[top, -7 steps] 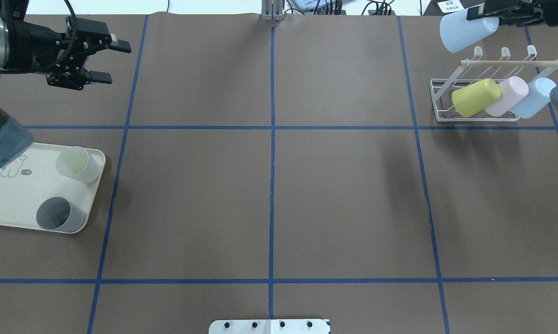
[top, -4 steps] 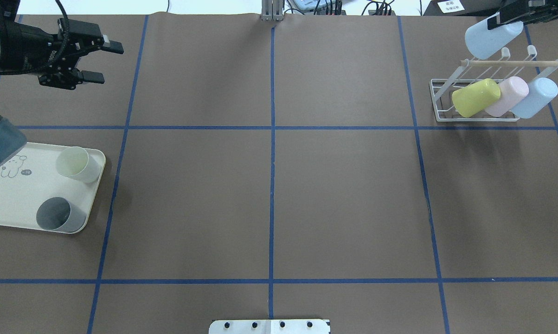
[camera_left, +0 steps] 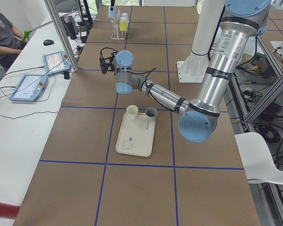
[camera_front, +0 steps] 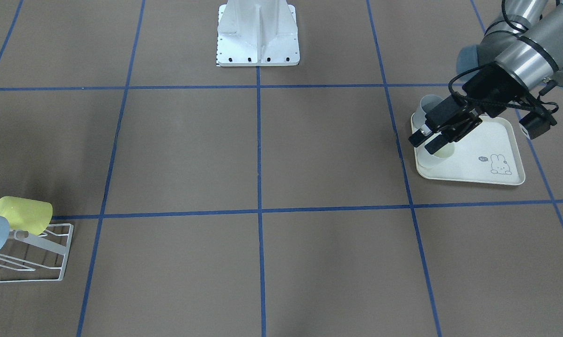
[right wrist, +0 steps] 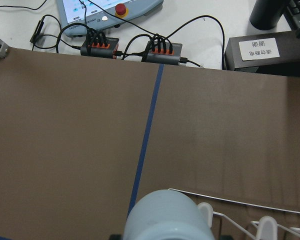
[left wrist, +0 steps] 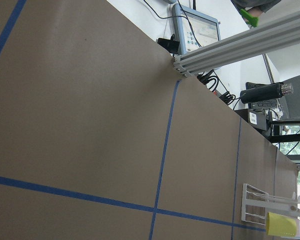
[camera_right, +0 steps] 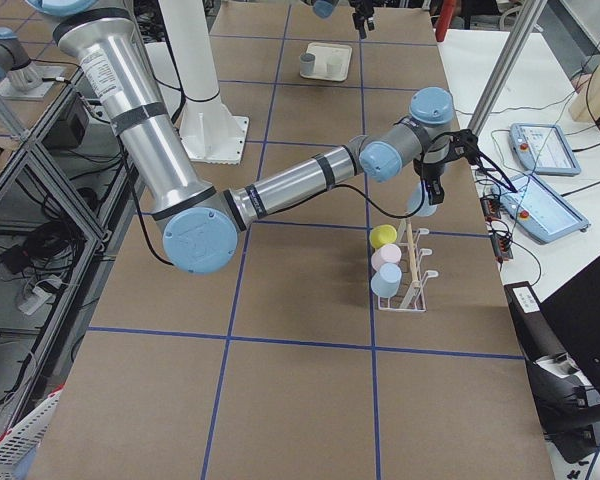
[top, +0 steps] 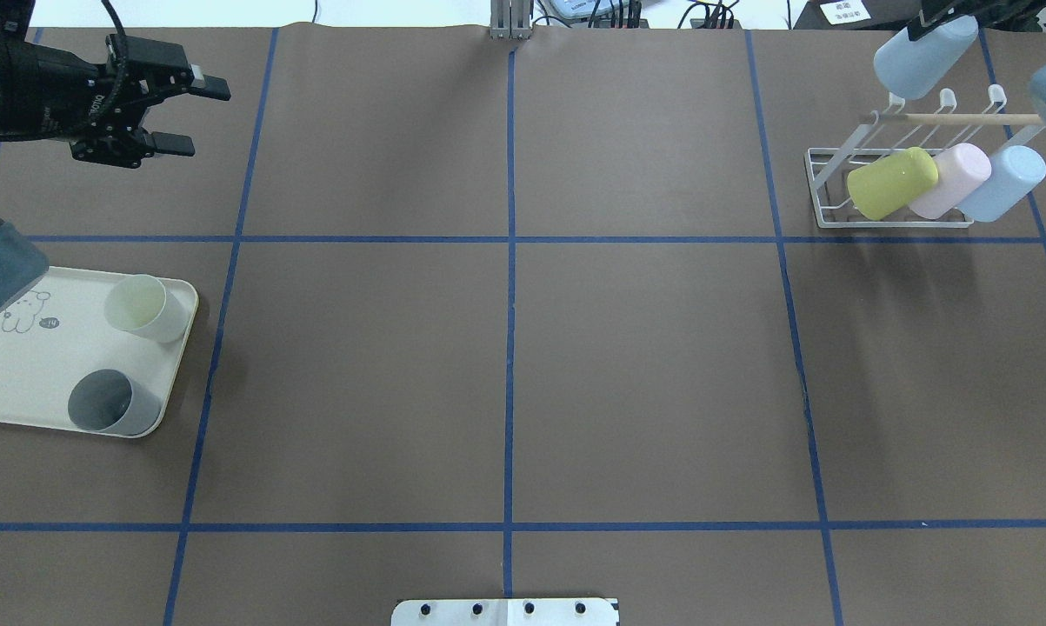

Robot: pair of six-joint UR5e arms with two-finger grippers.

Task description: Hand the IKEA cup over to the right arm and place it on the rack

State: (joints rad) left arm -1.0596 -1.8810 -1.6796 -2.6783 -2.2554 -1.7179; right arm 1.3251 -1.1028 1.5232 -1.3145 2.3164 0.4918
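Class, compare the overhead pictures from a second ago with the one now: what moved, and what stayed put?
The right gripper, shut on the light blue cup, carried it rightward in the overhead view, along the far side of the rack. The open left gripper drew back slightly toward that view's left edge. The three racked cups and the tray with its two cups stayed put.

Robot lab: teach pendants [camera_left: 28, 87], taped table [top: 662, 365].
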